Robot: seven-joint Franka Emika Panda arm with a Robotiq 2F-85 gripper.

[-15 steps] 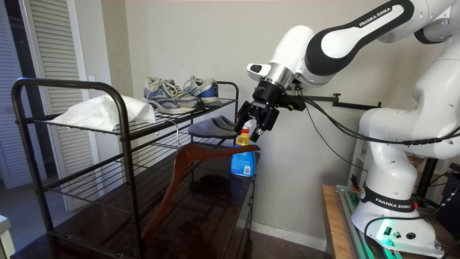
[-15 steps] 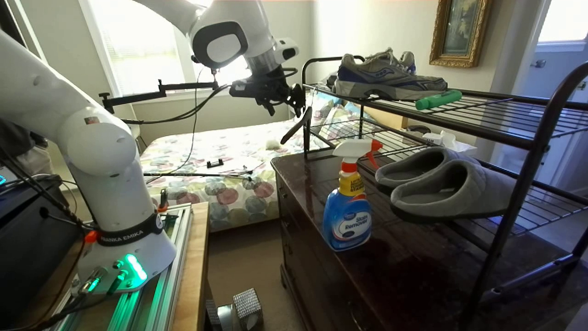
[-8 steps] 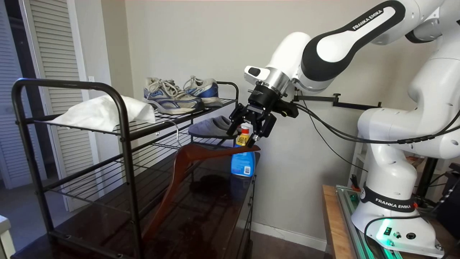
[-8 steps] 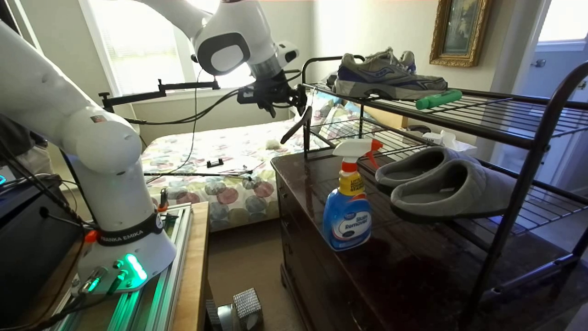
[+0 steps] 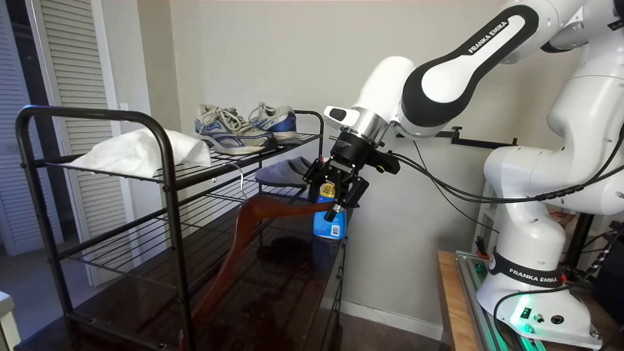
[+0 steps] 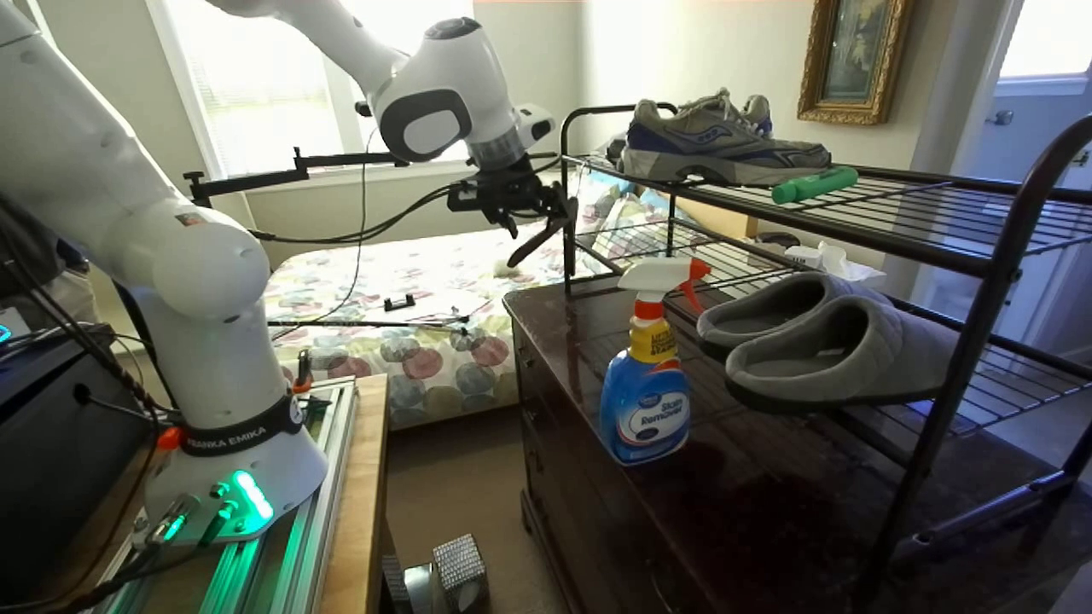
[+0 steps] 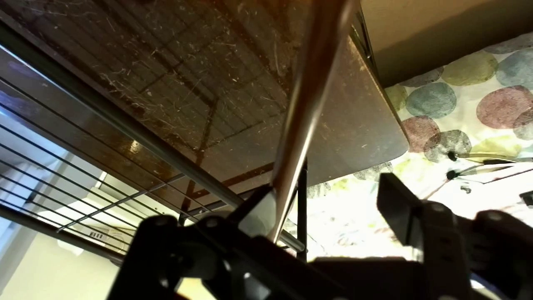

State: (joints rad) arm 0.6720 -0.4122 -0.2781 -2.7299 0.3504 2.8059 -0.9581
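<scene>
A reddish-brown wooden hanger (image 5: 287, 209) hangs by its metal hook from the black wire rack (image 5: 175, 243). One arm of it sticks out over the dresser. My gripper (image 5: 322, 207) is open around that arm's outer end. In the wrist view the hanger (image 7: 308, 96) runs between the fingers of the gripper (image 7: 325, 193), close against the left finger and apparently touching its pad. The right finger (image 7: 399, 200) is well apart from it. The hanger end (image 6: 533, 243) also shows beneath the gripper in an exterior view. The gripper partly hides a blue spray bottle (image 5: 329, 224).
The rack stands on a dark dresser (image 6: 580, 341). Sneakers (image 6: 717, 145), a green tube (image 6: 815, 184) and a white cloth (image 5: 141, 151) lie on its top shelf. Grey slippers (image 6: 836, 350) sit on the lower shelf. The spray bottle (image 6: 647, 401) stands on the dresser. A bed (image 6: 384, 367) is behind.
My gripper has moved down and a little toward the rack, so the hanger's end is now between its fingers. The hanger's end has shifted slightly outward.
</scene>
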